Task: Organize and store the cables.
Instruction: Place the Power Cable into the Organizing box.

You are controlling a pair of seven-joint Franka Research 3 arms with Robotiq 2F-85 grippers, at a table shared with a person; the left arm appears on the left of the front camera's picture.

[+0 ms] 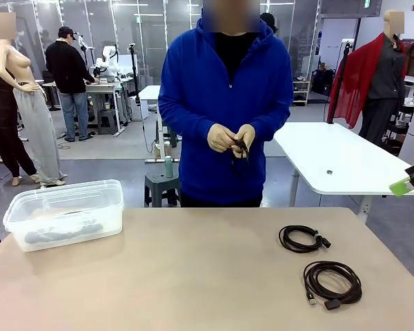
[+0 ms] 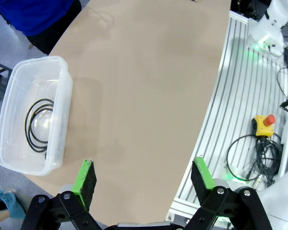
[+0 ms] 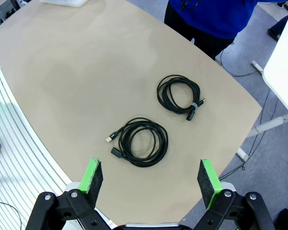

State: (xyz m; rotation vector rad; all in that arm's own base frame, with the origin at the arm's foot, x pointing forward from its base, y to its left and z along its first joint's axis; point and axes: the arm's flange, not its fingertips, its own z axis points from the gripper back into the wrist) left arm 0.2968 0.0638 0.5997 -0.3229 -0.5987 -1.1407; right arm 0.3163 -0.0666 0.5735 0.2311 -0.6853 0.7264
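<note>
On the desk (image 1: 193, 276), to the robot's right, two coiled cables lie apart: the near cable (image 3: 140, 142) and the far cable (image 3: 179, 93). Another cable (image 2: 40, 125) rests in the clear box (image 2: 38, 61). They are likely light, limp and springy, so pinch across the bundled strands, not the plugs. Both the left tool (image 2: 143, 172) and the right tool (image 3: 150, 167) gape wide, empty.

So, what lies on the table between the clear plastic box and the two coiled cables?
Nothing. In the front view the stretch of table from the clear plastic box to the farther cable and the nearer cable is bare.
</note>
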